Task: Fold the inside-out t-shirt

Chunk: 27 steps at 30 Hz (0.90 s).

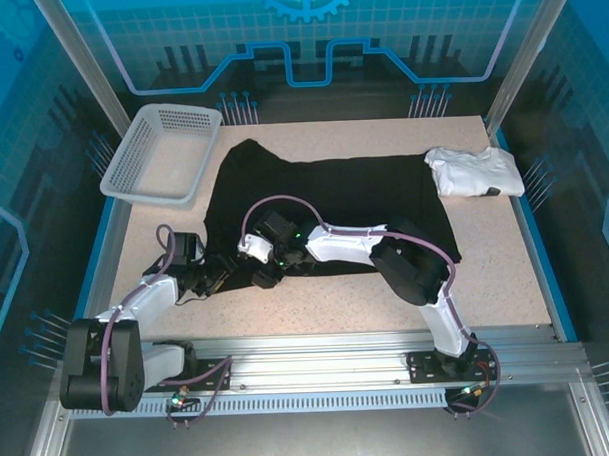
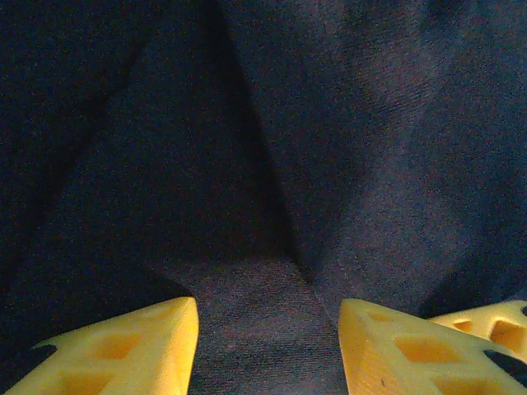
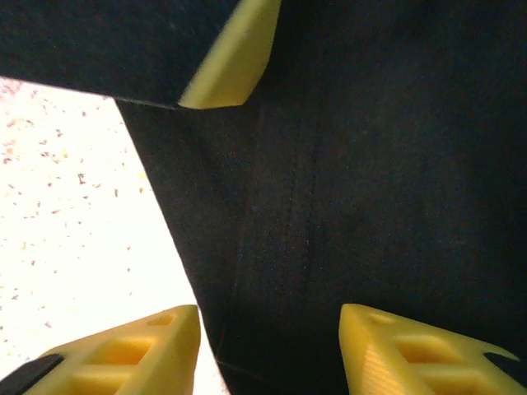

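— Whereabouts of the t-shirt (image 1: pixel 334 202)?
— Spread black across the middle of the table (image 1: pixel 506 271). From above, both arms reach its near left edge; a basket (image 1: pixel 133 179) sits far left, a white folded garment (image 1: pixel 473 170) far right.
— And the wrist cameras?
— Left gripper (image 2: pixel 265 317): 2 fingers partly apart over creased cloth. Right gripper (image 3: pixel 270 317): similar gap, straddling the hem beside bare table, another yellow fingertip (image 3: pixel 226 70) ahead.
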Available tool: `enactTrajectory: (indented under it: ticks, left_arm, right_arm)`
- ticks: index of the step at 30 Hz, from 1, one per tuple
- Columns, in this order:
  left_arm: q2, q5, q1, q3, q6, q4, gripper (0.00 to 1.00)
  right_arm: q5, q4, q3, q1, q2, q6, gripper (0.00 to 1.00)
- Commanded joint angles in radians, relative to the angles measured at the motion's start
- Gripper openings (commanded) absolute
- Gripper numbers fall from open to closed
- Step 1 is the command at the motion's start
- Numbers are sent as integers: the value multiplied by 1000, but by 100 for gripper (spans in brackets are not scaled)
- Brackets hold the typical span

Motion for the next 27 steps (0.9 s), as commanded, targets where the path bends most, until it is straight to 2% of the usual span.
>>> enactTrajectory:
  ticks: [1, 6, 13, 21, 27]
  left_arm:
    - [12, 25, 13, -13, -6, 13, 49]
    - [11, 19, 16, -17, 3, 10, 49]
    - [12, 9, 19, -24, 8, 13, 49]
    - [-8, 11, 19, -27, 5, 12, 51]
    - [-19, 16, 19, -20, 11, 14, 58]
  right_arm:
    - [10, -21, 45, 4, 30, -18, 41]
    - [-4, -9, 53, -8, 24, 10, 18]
    - [-70, 13, 63, -55, 7, 80, 0]
    - [-92, 42, 111, -123, 8, 226, 0]
    - [5, -22, 276, -218, 97, 383, 0]
